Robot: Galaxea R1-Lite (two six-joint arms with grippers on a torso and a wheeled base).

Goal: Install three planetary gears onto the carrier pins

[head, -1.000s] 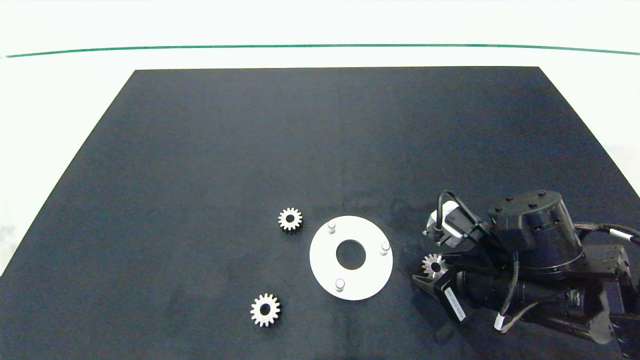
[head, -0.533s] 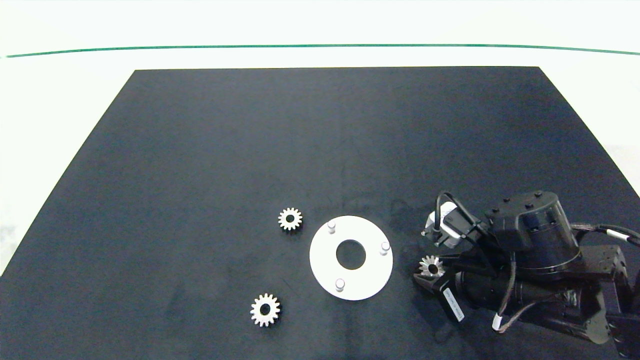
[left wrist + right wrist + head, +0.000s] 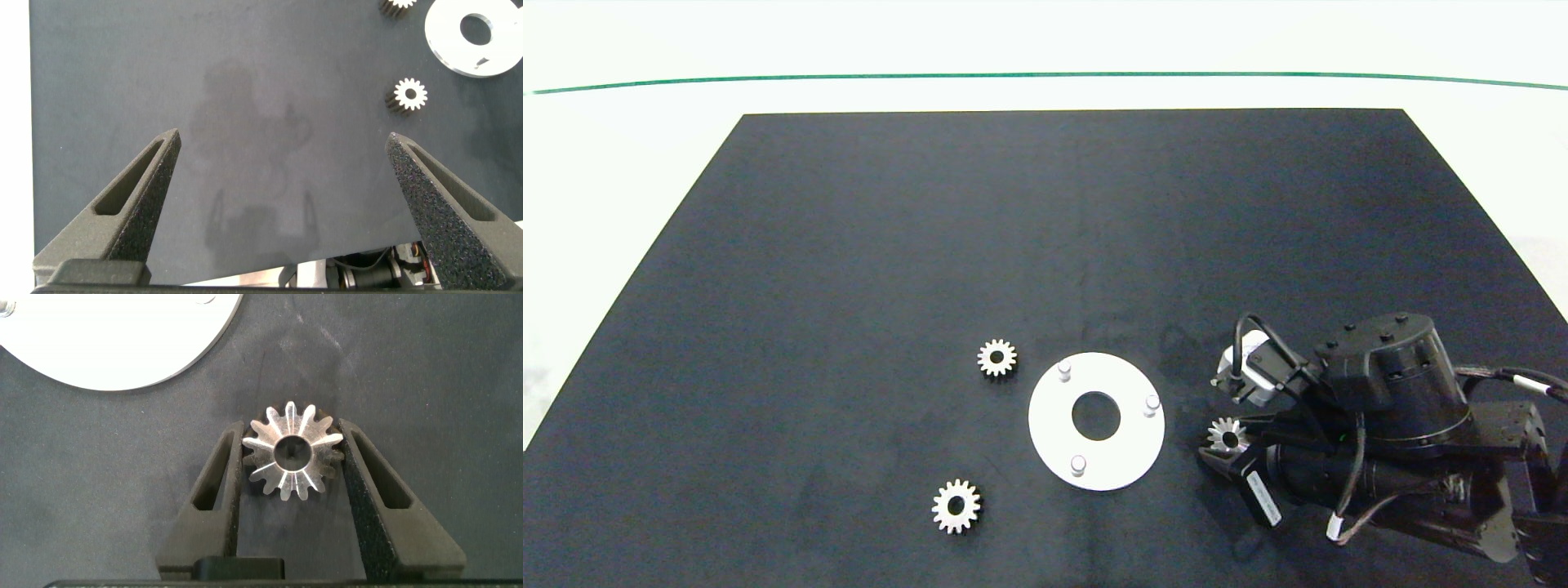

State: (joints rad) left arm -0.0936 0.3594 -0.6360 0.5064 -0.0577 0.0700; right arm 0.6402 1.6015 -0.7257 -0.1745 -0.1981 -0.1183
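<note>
While the right gripper (image 3: 291, 457) sits low at the near right of the dark mat (image 3: 1045, 245), its two fingers are pinched on the toothed rim of one small metal gear (image 3: 290, 452), one finger on each side, just beside the white disc (image 3: 1096, 420). That gear looks solid and stiff, probably heavy for its size, and its polished teeth could slip or turn under smooth pads, so gripping across the teeth and leaving the centre hole clear seems the sensible hold. Whether it has left the mat I can't quite make out. All three pegs (image 3: 1151, 403) on the disc stand bare. Two more gears lie flat beyond the disc's far side, one (image 3: 996, 358) near it, another (image 3: 956, 506) further toward the front. The left gripper (image 3: 286, 204) hangs spread wide over bare mat, idle.
</note>
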